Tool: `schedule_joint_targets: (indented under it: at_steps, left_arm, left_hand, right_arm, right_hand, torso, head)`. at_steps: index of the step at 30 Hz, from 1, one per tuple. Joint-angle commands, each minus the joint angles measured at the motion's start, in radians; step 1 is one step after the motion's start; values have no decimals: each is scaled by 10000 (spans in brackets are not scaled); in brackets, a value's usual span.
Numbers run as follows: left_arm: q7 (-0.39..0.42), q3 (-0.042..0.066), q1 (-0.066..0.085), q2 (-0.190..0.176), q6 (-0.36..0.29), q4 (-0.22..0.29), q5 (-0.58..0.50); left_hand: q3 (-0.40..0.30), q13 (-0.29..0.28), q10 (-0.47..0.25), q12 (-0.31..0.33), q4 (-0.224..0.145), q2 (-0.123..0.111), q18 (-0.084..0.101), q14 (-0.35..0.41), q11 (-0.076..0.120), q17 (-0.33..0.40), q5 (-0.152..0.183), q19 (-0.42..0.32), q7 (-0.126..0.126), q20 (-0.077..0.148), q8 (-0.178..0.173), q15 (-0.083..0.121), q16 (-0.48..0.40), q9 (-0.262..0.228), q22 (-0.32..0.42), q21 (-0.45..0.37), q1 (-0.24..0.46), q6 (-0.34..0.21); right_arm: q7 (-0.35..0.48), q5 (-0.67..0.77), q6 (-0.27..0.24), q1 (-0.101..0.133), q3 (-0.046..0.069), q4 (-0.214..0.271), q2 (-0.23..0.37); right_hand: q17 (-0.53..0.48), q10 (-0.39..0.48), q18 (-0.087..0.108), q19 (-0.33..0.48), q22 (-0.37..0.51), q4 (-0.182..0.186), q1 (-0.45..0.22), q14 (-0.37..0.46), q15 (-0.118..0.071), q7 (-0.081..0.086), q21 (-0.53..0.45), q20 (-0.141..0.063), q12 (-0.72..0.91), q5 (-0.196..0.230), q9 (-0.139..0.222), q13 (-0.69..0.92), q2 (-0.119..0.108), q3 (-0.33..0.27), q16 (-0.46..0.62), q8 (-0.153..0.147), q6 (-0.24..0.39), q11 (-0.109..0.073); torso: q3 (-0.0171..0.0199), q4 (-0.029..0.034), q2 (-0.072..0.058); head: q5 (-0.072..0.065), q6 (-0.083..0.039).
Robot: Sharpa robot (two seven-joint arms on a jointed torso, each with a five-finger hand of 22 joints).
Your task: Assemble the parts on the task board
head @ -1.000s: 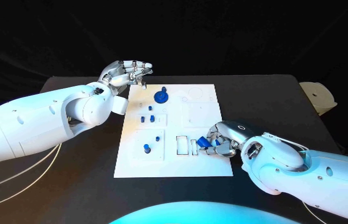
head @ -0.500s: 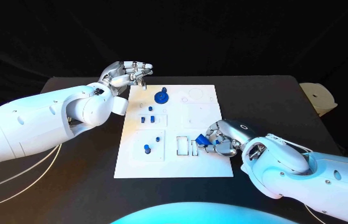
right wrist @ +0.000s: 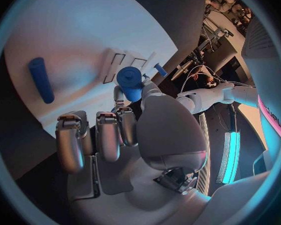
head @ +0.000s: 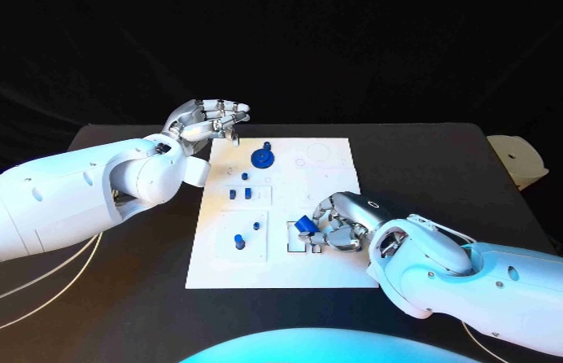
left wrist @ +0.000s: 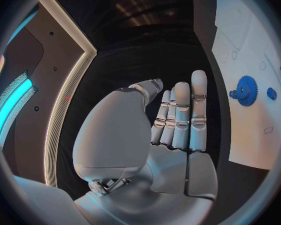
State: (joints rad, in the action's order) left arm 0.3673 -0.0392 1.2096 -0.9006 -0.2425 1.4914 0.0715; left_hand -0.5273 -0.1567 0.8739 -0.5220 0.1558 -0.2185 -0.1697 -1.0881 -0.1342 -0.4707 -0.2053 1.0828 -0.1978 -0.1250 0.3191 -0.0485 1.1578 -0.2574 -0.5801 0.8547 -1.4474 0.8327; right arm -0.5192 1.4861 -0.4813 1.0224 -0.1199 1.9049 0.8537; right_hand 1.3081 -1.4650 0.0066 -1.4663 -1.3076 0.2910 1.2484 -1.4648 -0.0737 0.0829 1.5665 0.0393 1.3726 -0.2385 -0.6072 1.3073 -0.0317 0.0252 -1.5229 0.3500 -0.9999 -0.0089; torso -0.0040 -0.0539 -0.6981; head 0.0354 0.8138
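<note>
Right hand (head: 334, 225) low over task board (head: 329, 273), near edge, pinching a small blue part (head: 305, 223) above the white slots (head: 299, 237). Left hand (head: 209, 119) raised beyond board's far left corner, fingers apart, holding nothing. Blue gear (head: 263, 159) seated on board near far edge.

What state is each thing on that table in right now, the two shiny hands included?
Left silver hand: holds nothing, fingers loosely curled, raised beyond the board's far corner.
Right silver hand: pinches a small blue part over the board.
White task board: lies flat on the table.
Blue gear-shaped part: sits on the board, untouched.
</note>
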Motion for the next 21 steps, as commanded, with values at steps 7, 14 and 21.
schedule_joint_targets:
  at_steps: [7, 14, 21]
  left_arm:
    - [41, 7, 4, 34, 177, 30, -39]
    - [36, 7, 5, 26, 180, 43, -39]
    - [28, 7, 6, 4, 172, 51, -39]
  left_hand:
    - [-59, -9, -71, -20, -7, 12, -150, 54, 16, 11, -18, -14, -15, -69, 36, -10, 35, 9, 12, -49, 77, -80]
    - [-59, -9, -71, -20, -7, 12, -150, 54, 16, 11, -18, -14, -15, -69, 36, -10, 35, 9, 12, -49, 77, -80]
    - [-81, -15, -107, -64, -24, 17, -152, 67, 15, 27, -21, -20, -16, -74, 53, -12, 45, 8, 15, -55, 102, -95]
  right_arm:
    - [16, -531, 465, -22, -15, -364, -464]
    - [-111, -511, 741, -22, -19, -560, -619]
    - [-154, -450, 948, -22, -22, -585, -646]
  right_hand:
    - [1322, -139, -66, -1045, -2632, 27, -685, -822, -113, -354, 43, -135, 11, 10, -262, 905, 429, -85, -54, 395, -613, -157]
    - [1334, -191, -66, -1045, -2632, 30, -1013, -824, -158, -410, 43, -177, 91, 118, -366, 998, 453, -186, -56, 558, -663, -207]
    - [1347, -223, -66, -1045, -2632, 25, -1187, -826, -179, -437, 43, -198, 142, 163, -430, 1055, 400, -288, -59, 657, -673, -230]
  torso:
    - [0, -11, -14]
    - [2, -8, -15]
    - [8, -14, -15]
  head:
    - [49, 5]
    - [58, 35]
    - [73, 78]
